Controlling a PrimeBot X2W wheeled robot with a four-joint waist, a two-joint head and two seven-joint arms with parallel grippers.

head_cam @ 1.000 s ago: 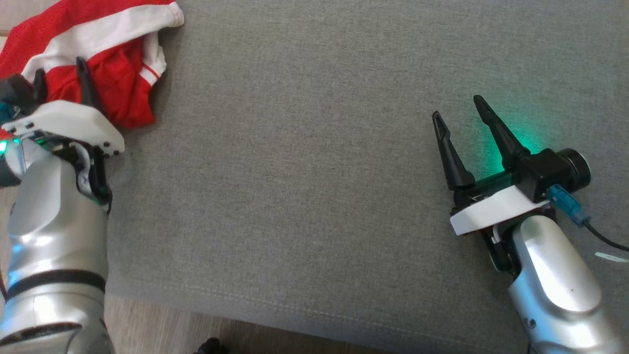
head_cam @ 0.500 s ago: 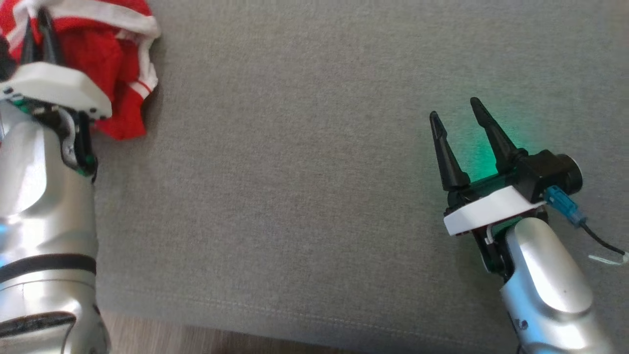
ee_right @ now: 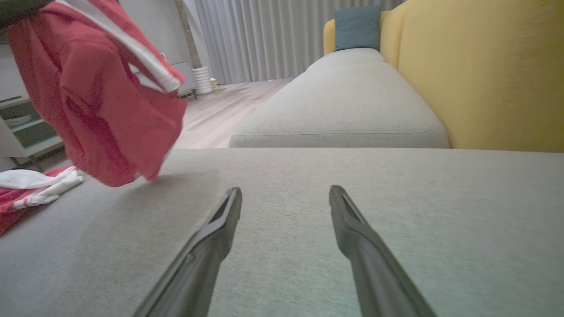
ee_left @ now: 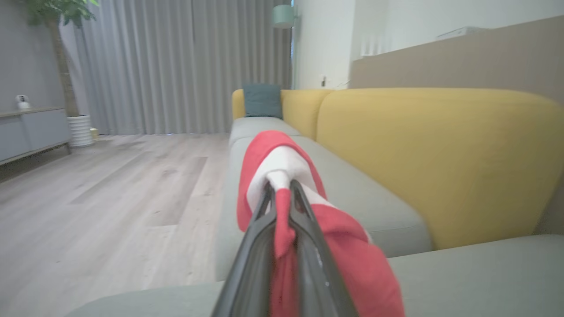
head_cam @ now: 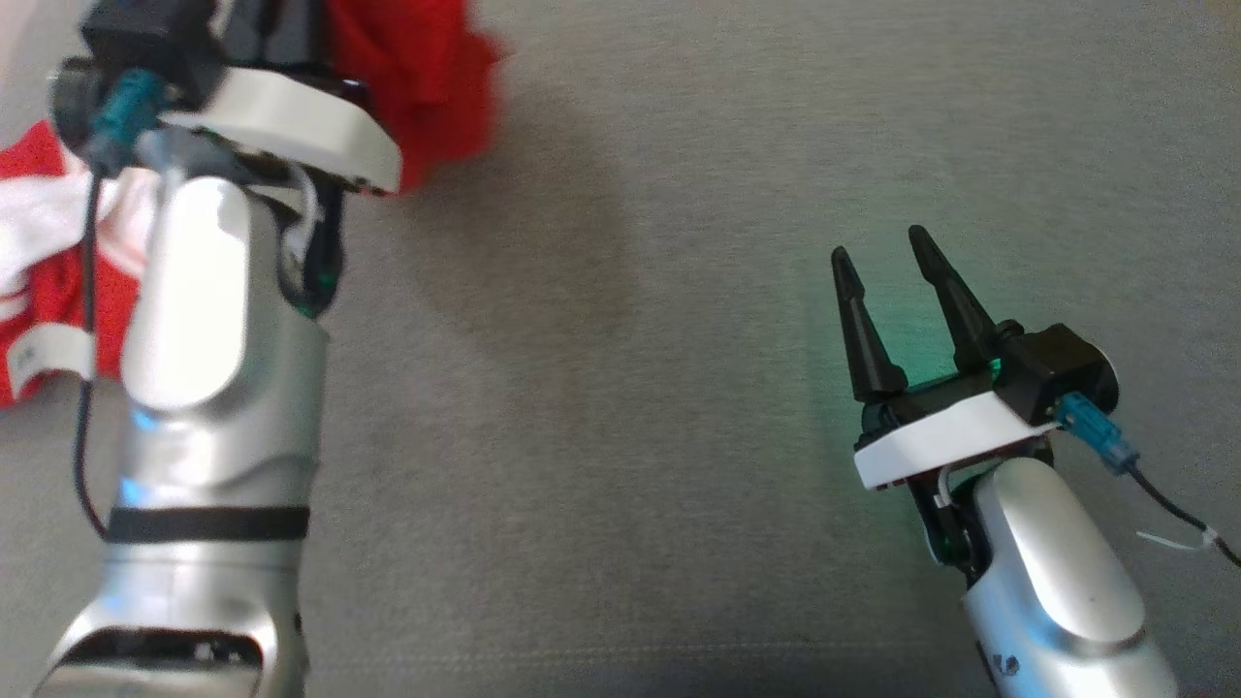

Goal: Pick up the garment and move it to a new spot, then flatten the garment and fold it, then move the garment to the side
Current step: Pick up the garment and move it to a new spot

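A red garment with white bands is pinched between the fingers of my left gripper, which is shut on it and raised above the grey sofa cushion. In the head view the lifted garment bunches at the top left behind my left wrist. From the right wrist view the garment hangs with its lower edge just above the cushion. More red and white cloth lies on the cushion at the left; I cannot tell whether it is joined to the hanging part. My right gripper rests open over bare cushion at the right.
A yellow backrest runs along the far side, with a teal pillow at its end. Wooden floor lies beyond the cushion's edge, and a white plant pot stands by grey curtains.
My left gripper has shut on the garment and lifted it up and towards the middle. The head camera has shifted. My right gripper stays open, about where it was.
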